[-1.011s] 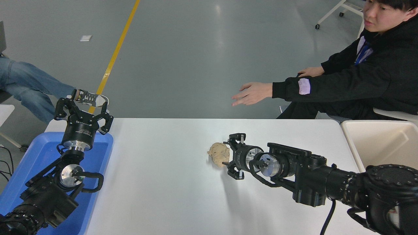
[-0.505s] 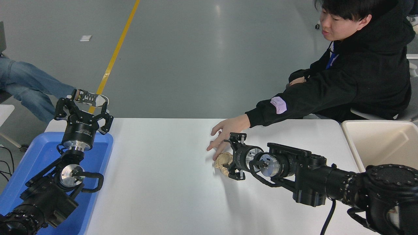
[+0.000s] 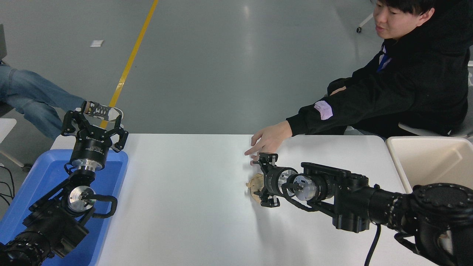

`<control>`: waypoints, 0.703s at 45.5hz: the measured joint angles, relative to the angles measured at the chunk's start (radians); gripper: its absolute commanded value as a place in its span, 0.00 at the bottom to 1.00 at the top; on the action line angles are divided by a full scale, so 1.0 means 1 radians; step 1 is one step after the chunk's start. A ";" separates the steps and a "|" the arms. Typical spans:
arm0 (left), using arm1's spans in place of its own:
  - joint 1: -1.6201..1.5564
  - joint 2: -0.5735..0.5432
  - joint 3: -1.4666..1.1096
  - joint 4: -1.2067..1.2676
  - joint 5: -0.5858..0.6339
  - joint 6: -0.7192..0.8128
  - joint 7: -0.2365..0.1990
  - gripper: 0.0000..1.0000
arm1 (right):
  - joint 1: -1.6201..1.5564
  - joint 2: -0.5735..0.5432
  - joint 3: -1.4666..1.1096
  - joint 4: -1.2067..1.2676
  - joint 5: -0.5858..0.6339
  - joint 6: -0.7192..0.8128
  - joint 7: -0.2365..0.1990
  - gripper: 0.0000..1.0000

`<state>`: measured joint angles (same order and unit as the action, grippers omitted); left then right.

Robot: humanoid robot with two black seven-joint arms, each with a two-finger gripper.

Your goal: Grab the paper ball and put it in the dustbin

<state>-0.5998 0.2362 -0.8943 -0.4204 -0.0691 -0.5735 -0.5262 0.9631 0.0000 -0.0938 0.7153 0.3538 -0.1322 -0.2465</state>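
The tan paper ball (image 3: 253,183) lies on the white table (image 3: 184,192) near its middle. My right gripper (image 3: 259,181) reaches in from the right, and its open fingers stand off-centre from the ball, one well beyond it and the one nearer the camera over it. The gripper body hides the ball's right part. The cream-white dustbin (image 3: 397,162) stands at the table's right edge, beside my right arm. My left gripper (image 3: 93,125) is parked open and empty at the lower left.
A person in a black hoodie sits at the far right, one hand (image 3: 268,139) stretched over the table just beyond my right gripper. A shallow blue tray (image 3: 44,173) lies under my left arm. Another person's leg and shoe (image 3: 101,111) show at far left.
The person's hand came down, nudged the ball toward my right gripper, then drew back a little. The ball now lies under the finger nearer the camera. The left arm has not moved.
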 measured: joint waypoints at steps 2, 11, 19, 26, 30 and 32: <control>0.000 0.000 0.000 0.000 0.000 0.000 0.000 0.99 | 0.005 0.000 -0.011 0.000 -0.008 0.000 -0.017 0.93; 0.000 0.000 0.000 0.000 0.000 0.000 0.000 0.99 | 0.015 0.000 -0.034 -0.008 -0.024 0.000 -0.054 0.81; 0.000 0.000 0.000 0.000 0.000 0.000 0.000 0.99 | 0.016 0.000 -0.039 -0.011 -0.027 -0.001 -0.067 0.67; 0.000 0.000 0.000 0.000 0.000 0.000 0.000 0.99 | 0.016 0.000 -0.031 -0.008 -0.026 0.000 -0.070 0.42; 0.000 0.000 0.000 0.000 0.000 0.000 0.000 0.99 | 0.013 0.000 -0.024 -0.003 -0.023 0.002 -0.070 0.18; 0.000 0.000 0.000 0.000 0.000 0.000 0.000 0.99 | 0.013 0.000 -0.021 -0.002 -0.023 0.007 -0.070 0.04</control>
<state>-0.5998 0.2362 -0.8943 -0.4202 -0.0691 -0.5739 -0.5262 0.9759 0.0000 -0.1148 0.7135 0.3311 -0.1254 -0.3161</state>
